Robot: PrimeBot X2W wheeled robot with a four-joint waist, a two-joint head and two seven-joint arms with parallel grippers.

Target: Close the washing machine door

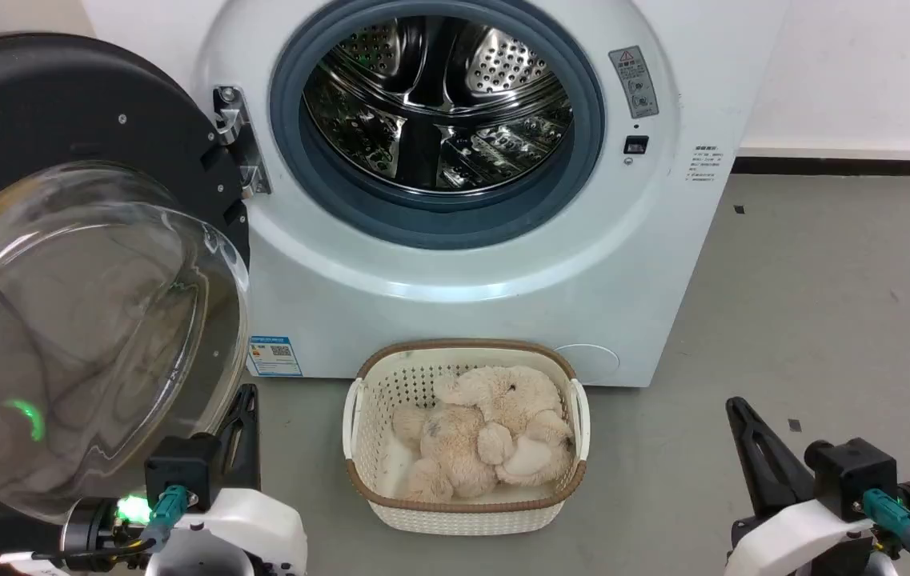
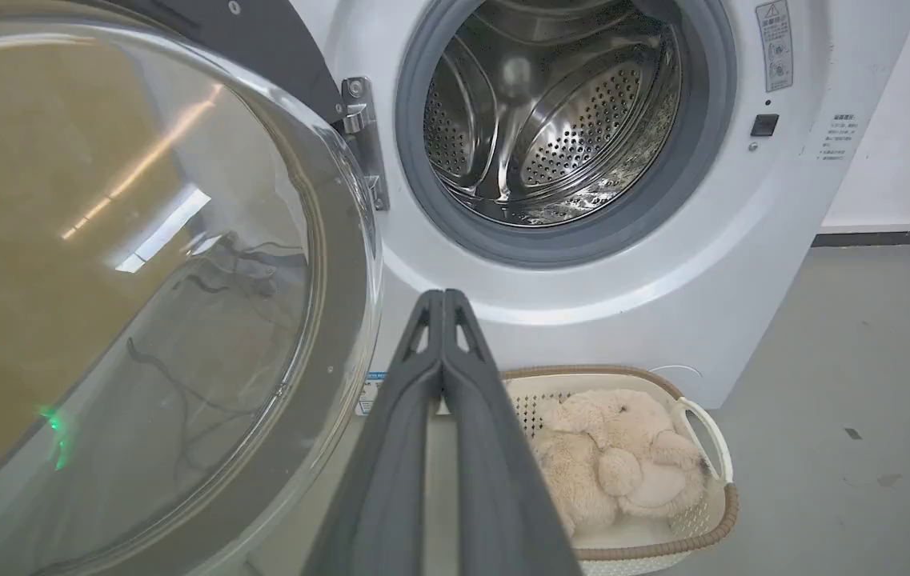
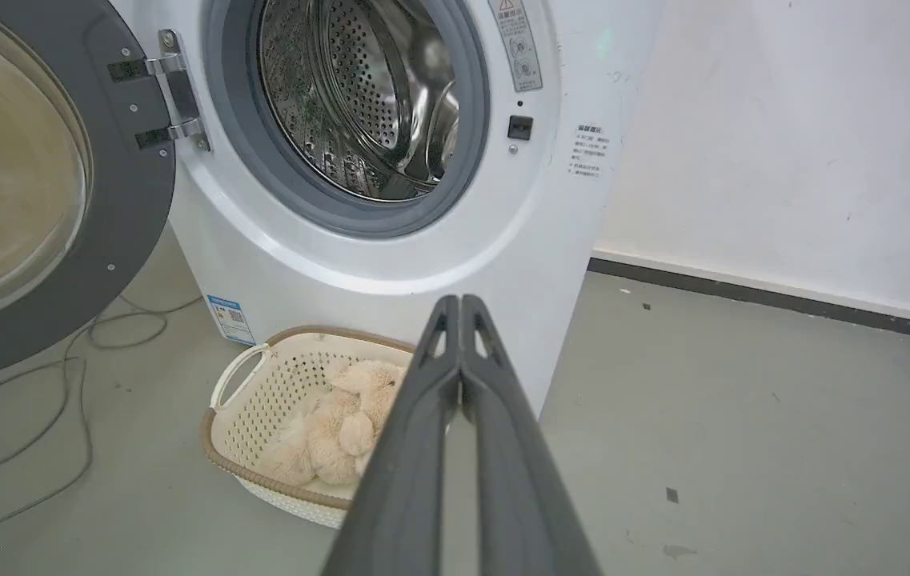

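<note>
The door (image 1: 86,304) hangs wide open at the frame's left, probably heavy, rigid and slick, so push its black rim (image 1: 38,96) with your left claw (image 1: 247,394), pinched shut like the right claw (image 1: 735,405).

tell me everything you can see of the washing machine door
The washing machine door is big and round: a wide black rim with small screws around a bulging clear glass bowl that mirrors lights. It hangs swung wide open on a metal hinge left of the drum opening. The shut left gripper sits near its lower edge, apparently not touching it.
</note>
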